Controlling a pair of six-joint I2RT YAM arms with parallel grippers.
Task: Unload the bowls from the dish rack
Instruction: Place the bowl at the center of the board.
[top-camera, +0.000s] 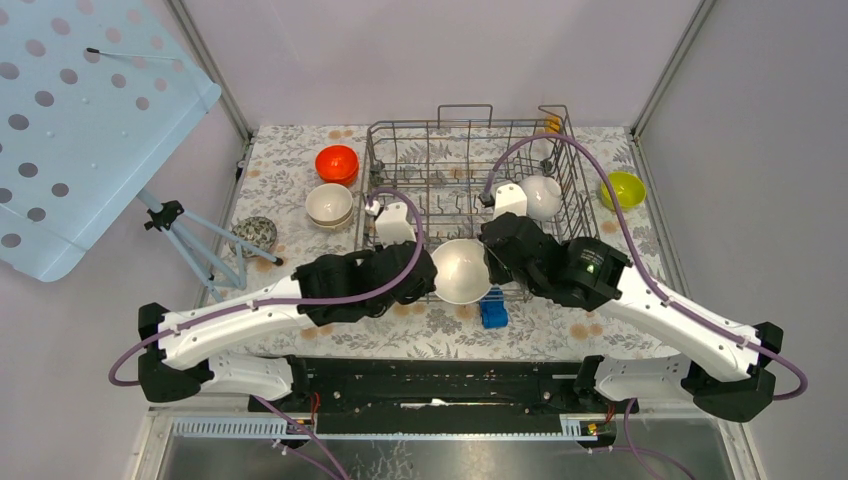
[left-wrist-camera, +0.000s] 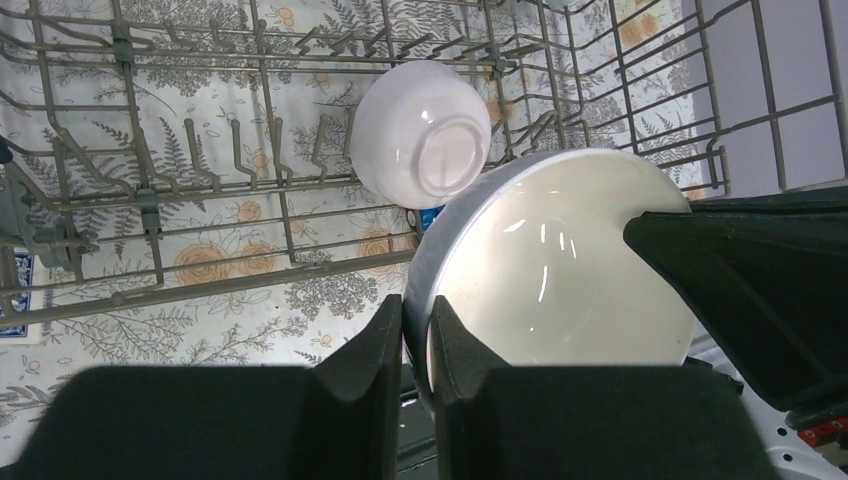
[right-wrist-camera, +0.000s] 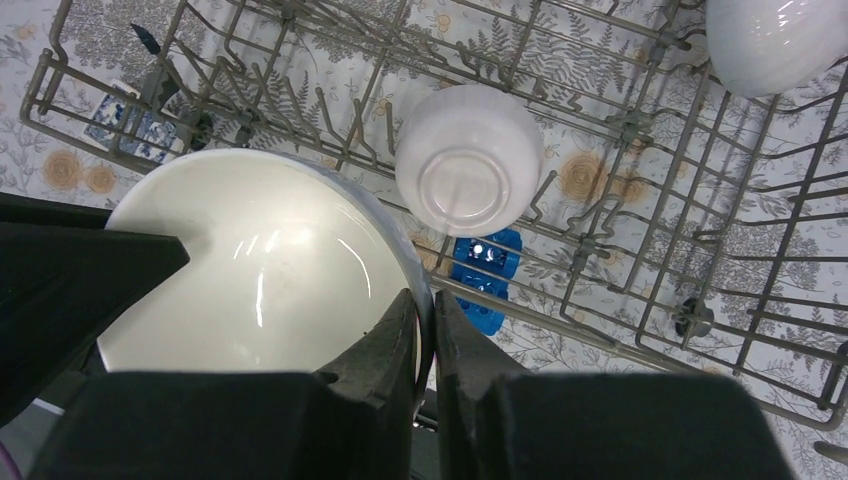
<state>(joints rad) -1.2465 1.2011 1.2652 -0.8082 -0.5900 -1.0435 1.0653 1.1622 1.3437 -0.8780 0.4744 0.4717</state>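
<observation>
Left wrist: left tool clamps white bowl rim; right wrist: right tool clamps opposite rim.

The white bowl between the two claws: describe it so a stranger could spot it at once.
Start at the grey wire dish rack. Over its near edge hangs the big white bowl, hollow side up, its rim gripped by the left claw and right claw. The smaller white bowl beyond it lies in the rack, untouched.

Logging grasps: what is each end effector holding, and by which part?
Both pinch the large white bowl by its rim, left end effector and right end effector on opposite sides.
</observation>
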